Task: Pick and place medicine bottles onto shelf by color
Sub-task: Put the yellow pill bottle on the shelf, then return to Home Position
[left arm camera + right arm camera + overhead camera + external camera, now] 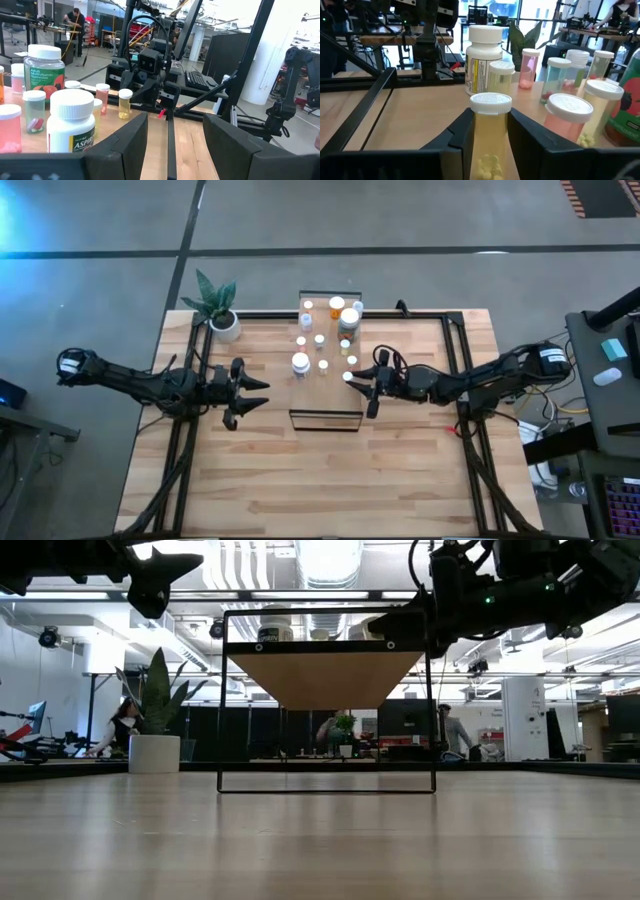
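Shelf (325,395): bottles crowd its far two thirds, near third bare. Left gripper (252,393) hovers unclenched and empty off the left edge. Right gripper (489,131) reaches for a yellow bottle (488,135) at the right edge.

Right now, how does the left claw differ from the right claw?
The left claw is open and holds nothing; the right claw is less open and reaches for a yellow pill bottle with a white cap. The left claw waits off the left side of the shelf; the right claw reaches over the shelf's right edge, near the other bottles. Both have dark fingers and hover at shelf height.
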